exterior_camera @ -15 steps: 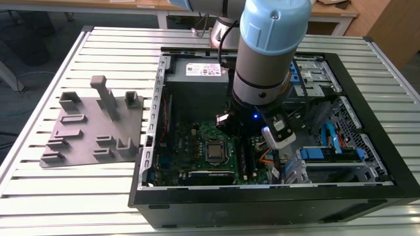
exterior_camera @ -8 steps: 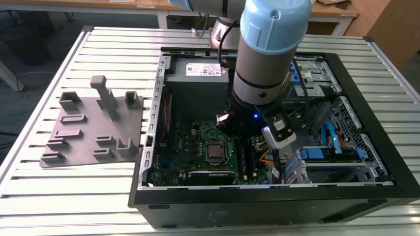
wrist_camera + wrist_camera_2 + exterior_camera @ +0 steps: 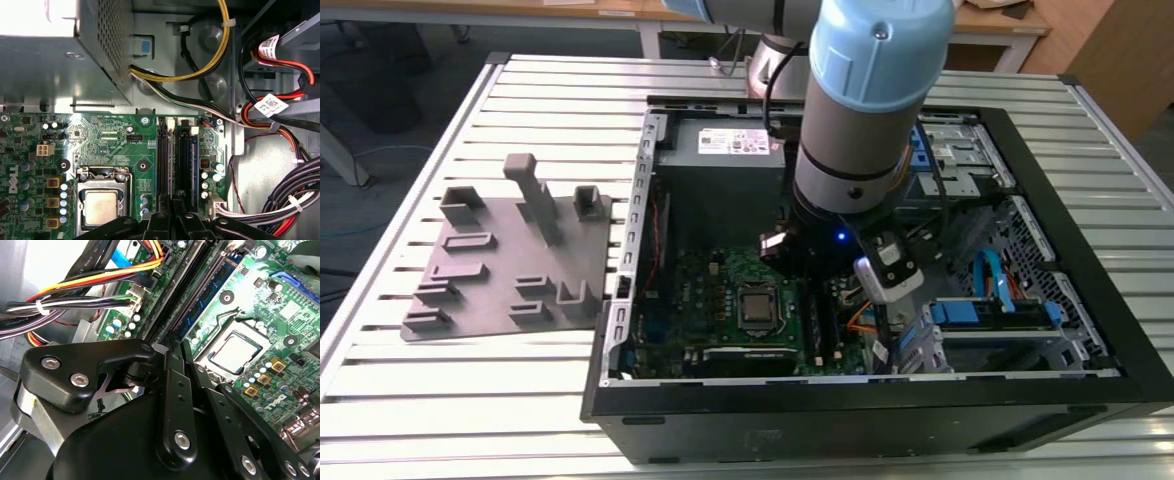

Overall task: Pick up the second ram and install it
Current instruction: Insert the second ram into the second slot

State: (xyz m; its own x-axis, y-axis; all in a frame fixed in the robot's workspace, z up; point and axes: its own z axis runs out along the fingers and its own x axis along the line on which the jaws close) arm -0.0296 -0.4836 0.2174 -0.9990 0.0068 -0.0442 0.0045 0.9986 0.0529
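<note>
on the slatted metal table [image 3: 480, 380] sits your open computer case [image 3: 881, 400], the grey moulded plate [image 3: 507, 260] beside it. inside, over the motherboard [image 3: 115, 140], your gripper [image 3: 172, 212] sits low at the memory slots beside the processor socket [image 3: 100, 205], fingers closed together. the second ram [image 3: 193, 165] stands in a slot there; whether they grip it, you cannot tell.

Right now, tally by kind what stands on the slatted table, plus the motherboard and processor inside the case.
Grey moulded plate: 1
Open computer case: 1
Green motherboard: 1
Processor: 1
Total: 4
</note>
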